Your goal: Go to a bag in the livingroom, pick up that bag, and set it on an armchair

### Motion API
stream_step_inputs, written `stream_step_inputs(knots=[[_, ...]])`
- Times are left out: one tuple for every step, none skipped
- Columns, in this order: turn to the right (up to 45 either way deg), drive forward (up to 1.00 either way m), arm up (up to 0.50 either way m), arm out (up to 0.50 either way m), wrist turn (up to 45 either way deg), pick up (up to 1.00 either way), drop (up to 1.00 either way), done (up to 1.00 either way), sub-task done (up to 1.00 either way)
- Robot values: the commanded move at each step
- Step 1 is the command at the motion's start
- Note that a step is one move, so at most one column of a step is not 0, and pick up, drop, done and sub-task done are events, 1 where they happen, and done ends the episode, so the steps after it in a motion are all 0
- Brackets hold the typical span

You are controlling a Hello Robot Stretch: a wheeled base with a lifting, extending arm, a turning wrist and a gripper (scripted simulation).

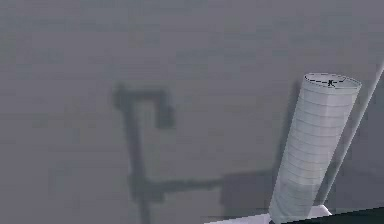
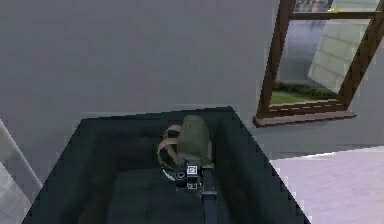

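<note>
My gripper [image 2: 178,168] is at the bag [image 2: 192,138], mid-seat on the armchair [image 2: 85,150]; can't tell if I hold it, I'd settle it toward the armchair's back.

This is a room in a home, most likely a sitting room. A dark, boxy upholstered armchair [image 2: 100,150] stands against a plain grey painted wall [image 2: 120,50], beside a brown wooden-framed window [image 2: 320,55] that looks out on grass and pale siding. A tall white ribbed cylinder [image 1: 312,150] stands nearby.

Brown-framed window [image 2: 318,55] in grey wall [image 2: 120,50]; tall pale ribbed cylinder [image 1: 313,150], perhaps lamp.
</note>
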Motion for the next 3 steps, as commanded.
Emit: stream_step_inputs(knots=[[0.0, 0.0, 0.1, 0.0, 0.0, 0.0, 0.0, 0.0, 0.0], [0.0, 0.0, 0.0, -0.08, 0.0, 0.0, 0.0, 0.0, 0.0], [0.0, 0.0, 0.0, 0.0, 0.0, 0.0, 0.0, 1.0, 0.0]])
